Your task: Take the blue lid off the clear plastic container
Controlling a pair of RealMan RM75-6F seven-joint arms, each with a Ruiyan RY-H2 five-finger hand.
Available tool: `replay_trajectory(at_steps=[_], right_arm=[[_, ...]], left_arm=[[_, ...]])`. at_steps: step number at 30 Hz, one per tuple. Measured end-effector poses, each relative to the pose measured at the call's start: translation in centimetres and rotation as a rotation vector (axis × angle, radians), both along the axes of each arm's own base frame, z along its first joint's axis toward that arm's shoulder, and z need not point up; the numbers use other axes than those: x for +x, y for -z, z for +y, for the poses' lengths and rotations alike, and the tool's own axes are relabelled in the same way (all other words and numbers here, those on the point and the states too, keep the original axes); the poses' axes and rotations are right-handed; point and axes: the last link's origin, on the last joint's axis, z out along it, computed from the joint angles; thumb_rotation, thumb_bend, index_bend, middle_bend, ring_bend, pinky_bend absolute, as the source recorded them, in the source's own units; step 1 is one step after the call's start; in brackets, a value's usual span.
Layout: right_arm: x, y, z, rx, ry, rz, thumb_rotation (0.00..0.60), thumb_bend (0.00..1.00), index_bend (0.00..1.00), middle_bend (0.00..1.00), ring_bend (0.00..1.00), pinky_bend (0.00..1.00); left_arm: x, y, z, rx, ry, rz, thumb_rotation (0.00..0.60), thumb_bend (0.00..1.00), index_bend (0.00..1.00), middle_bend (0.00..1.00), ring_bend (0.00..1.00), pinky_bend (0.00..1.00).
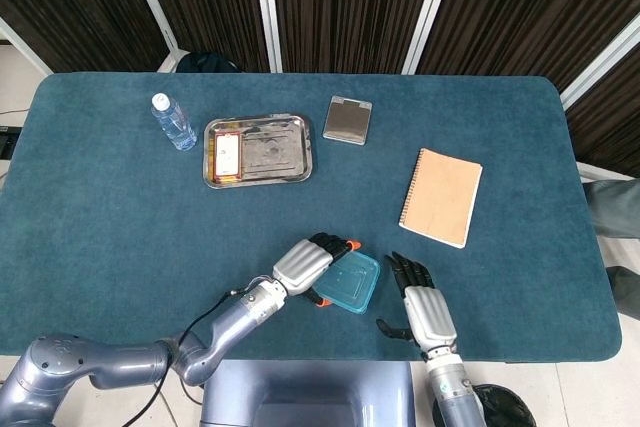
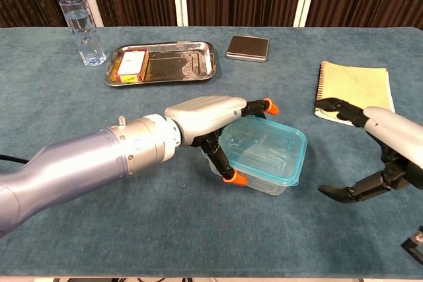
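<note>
The clear plastic container [image 2: 264, 163] with the blue lid [image 2: 268, 144] sits on the dark teal cloth table [image 1: 120, 207], near the front edge and close to the middle. The lid is on top of the container.

The robot's left hand [image 2: 205, 120] holds the container on its left side. The black fingers with orange tips [image 2: 268, 105] reach over the far edge of the lid, and the thumb with its orange tip [image 2: 232, 176] presses on the near side wall. So the left hand pinches the container between fingers and thumb. The silver left arm comes in from the lower left.

The robot's right hand [image 2: 386, 153] is just to the right of the container and does not touch it. Its black fingers [image 2: 337, 107] are spread apart, and the thumb [image 2: 340, 193] points out toward the container. It holds nothing.

Farther back on the right lies a tan notebook with a spiral edge [image 1: 441, 196]. At the back, near the middle, is a small flat grey box [image 1: 347, 119]. To its left is a shiny metal tray [image 1: 285, 157], and a small red and yellow box [image 1: 227, 155] lies in the left end of the tray. Left of the tray stands a clear plastic water bottle with a white cap [image 1: 173, 122], upright.
</note>
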Motion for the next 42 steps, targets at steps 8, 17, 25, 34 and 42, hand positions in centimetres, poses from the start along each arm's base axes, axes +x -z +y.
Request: replay_trajectory(at_steps=[8, 17, 25, 34, 42], right_arm=[[1.3, 0.6, -0.7, -0.021, 0.001, 0.002, 0.6, 0.31, 0.0, 0.0, 0.0, 0.0], [1.5, 1.3, -0.5, -0.015, 0.015, 0.015, 0.6, 0.31, 0.0, 0.0, 0.0, 0.0], [1.5, 1.7, -0.2, -0.001, 0.012, 0.023, 0.6, 0.31, 0.0, 0.0, 0.0, 0.0], [1.8, 1.5, -0.2, -0.011, 0.015, 0.019, 0.6, 0.31, 0.0, 0.0, 0.0, 0.0], [1.9, 1.1, -0.4, -0.016, 0.02, 0.014, 0.6, 0.31, 0.0, 0.0, 0.0, 0.0]], left_arm=[[0.6, -0.2, 0.1, -0.029, 0.001, 0.011, 0.6, 0.17, 0.12, 0.21, 0.22, 0.41], [1.0, -0.4, 0.1, -0.049, -0.016, 0.021, 0.6, 0.17, 0.12, 0.21, 0.22, 0.41], [1.2, -0.5, 0.1, -0.049, -0.043, 0.009, 0.6, 0.17, 0.12, 0.21, 0.22, 0.41], [1.3, -0.8, 0.3, -0.03, -0.043, 0.01, 0.6, 0.17, 0.12, 0.21, 0.22, 0.41], [0.9, -1.2, 0.6, -0.019, -0.052, 0.018, 0.6, 0.17, 0.12, 0.21, 0.22, 0.41]])
